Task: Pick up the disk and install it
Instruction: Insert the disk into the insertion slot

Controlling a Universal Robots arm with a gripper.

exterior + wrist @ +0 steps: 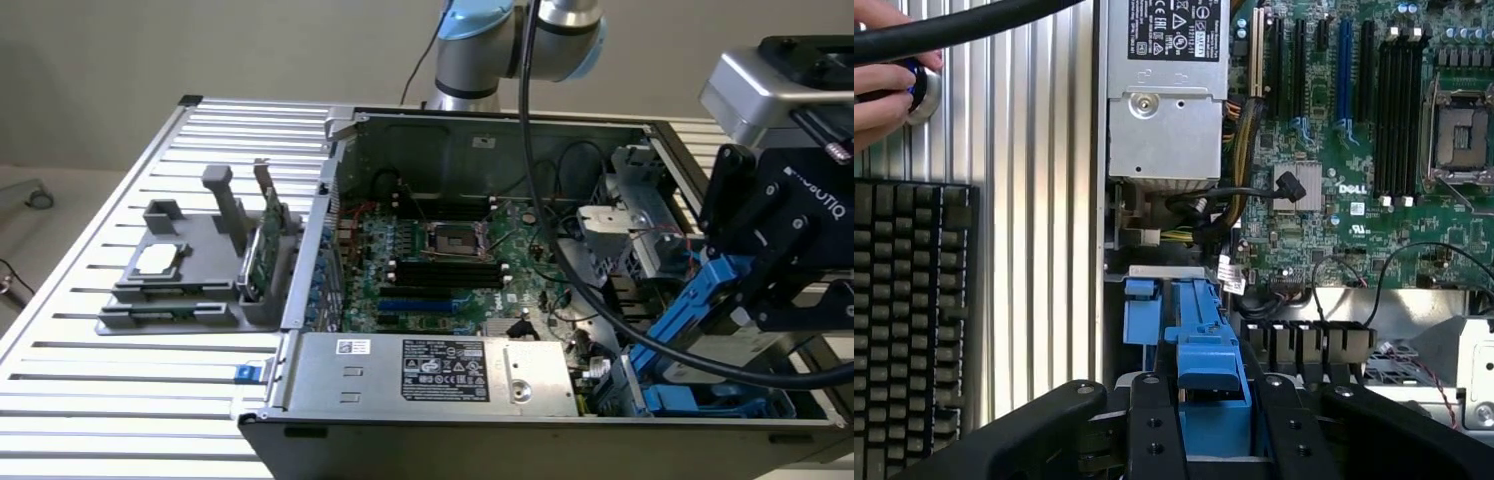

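disk point(1206, 380): blue plastic frame; table point(134, 400): ribbed matt metal

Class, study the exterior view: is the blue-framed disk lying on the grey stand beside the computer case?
No: the disk sits in the gripper above a corner of the computer case, apart from the grey stand.

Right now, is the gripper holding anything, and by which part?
The gripper holds the disk by its blue carrier frame, pinched between the two fingers.
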